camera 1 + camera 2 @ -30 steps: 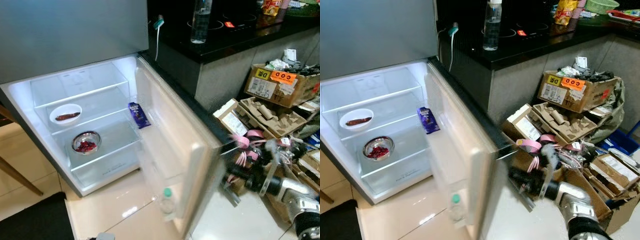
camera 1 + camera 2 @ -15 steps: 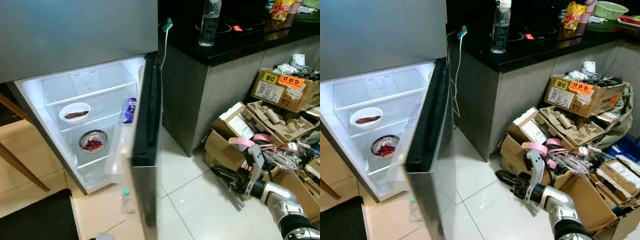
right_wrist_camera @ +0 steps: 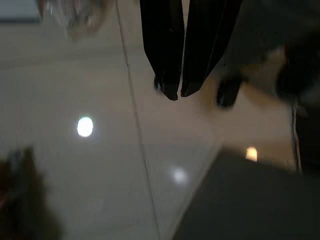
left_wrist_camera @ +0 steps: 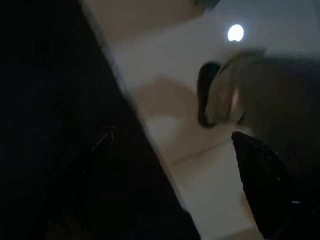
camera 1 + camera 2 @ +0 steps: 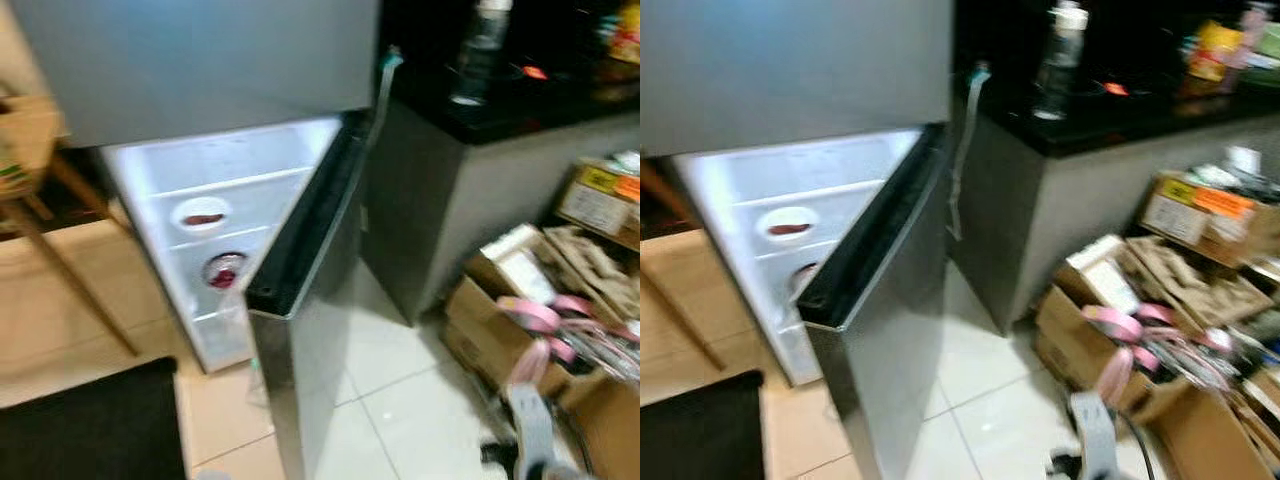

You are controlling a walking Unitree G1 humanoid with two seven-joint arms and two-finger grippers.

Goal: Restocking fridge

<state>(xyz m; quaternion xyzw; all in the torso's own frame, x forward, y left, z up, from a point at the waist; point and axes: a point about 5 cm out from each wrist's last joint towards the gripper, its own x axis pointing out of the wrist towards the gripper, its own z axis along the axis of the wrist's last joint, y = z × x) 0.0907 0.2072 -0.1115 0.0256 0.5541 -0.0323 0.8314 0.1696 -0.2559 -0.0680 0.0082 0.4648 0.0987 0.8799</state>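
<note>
We carry nothing: our right gripper (image 3: pixel 175 92) hangs over the floor tiles (image 3: pixel 90 165), its fingers pressed together and empty, and the fridge door (image 5: pixel 300 300) stands partly shut, likely because restocking is done.

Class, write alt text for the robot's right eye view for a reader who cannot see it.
A grey fridge door stands half shut across a lit fridge holding a white bowl. Beside it, a bottle stands on a black counter, and cardboard boxes crowd the tiled floor.

Right gripper (image 3: pixel 176 92) pointing down, fingers pressed together, right arm (image 5: pixel 1095 440) low, left gripper dark, blurred
</note>
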